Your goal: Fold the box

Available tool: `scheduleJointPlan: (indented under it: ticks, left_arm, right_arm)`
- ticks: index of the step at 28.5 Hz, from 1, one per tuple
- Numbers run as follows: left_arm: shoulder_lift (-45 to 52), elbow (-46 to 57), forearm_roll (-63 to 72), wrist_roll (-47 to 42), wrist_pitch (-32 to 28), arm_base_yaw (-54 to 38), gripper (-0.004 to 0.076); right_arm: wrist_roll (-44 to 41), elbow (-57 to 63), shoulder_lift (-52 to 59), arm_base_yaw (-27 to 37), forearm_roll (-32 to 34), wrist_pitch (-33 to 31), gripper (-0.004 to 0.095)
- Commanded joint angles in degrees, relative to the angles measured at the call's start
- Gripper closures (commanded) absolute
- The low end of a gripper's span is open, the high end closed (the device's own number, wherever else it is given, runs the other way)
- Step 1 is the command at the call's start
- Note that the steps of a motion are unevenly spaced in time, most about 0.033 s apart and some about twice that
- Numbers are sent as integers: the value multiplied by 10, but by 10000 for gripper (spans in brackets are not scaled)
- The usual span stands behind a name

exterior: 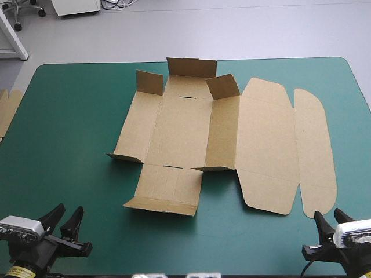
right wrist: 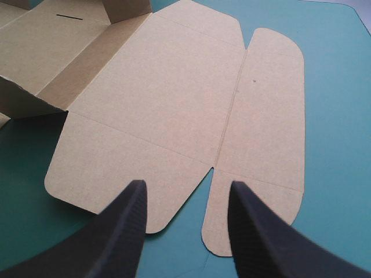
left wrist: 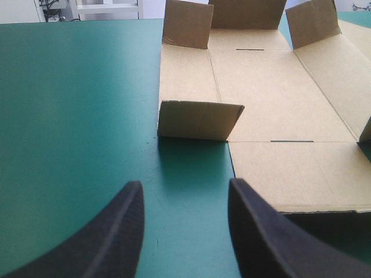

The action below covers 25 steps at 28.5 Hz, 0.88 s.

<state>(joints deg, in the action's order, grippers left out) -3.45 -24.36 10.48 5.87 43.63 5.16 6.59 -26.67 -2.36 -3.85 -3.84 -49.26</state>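
Folding of the box [exterior: 185, 127] looks barely begun; the left gripper [left wrist: 182, 186] and right gripper [right wrist: 185, 186], both part open and empty just short of it, next need 1 wall to raise.

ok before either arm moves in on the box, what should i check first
Left gripper open, short of the box: ok.
Right gripper open, holding nothing: ok.
Box wholly on the teal-green cover: ok.
Lid flat on the right arm's side: ok.
Walls tucked into a tray: not ok, only far wall and corner flaps stand.
Spare board at the cover's left edge, apart from the box: ok.
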Motion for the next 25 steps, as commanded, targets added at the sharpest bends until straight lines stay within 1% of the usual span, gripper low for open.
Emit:
scheduleJointPlan:
  ticks: [1, 9, 13, 19, 24, 25]
  left_arm:
    - [-11, -13, 10, 2, -41, 0, 394]
    - [-12, -19, 10, 1, -33, 0, 393]
    - [-47, -53, 10, -3, -23, 0, 393]
    - [-197, -154, 10, -3, -20, 0, 393]
    - [-340, -243, 10, -3, 6, 0, 393]
    - [-392, -276, 10, -3, 14, 0, 393]
  right_arm:
    - [4, -12, -10, 3, 0, 45, 494]
    - [4, -12, -11, 3, 0, 44, 494]
    - [4, -21, -38, 3, 0, 41, 494]
    - [4, -64, -133, 3, 0, 55, 494]
    - [-4, -109, -204, 3, -13, 52, 494]
    - [-5, -122, -229, 3, -21, 50, 494]
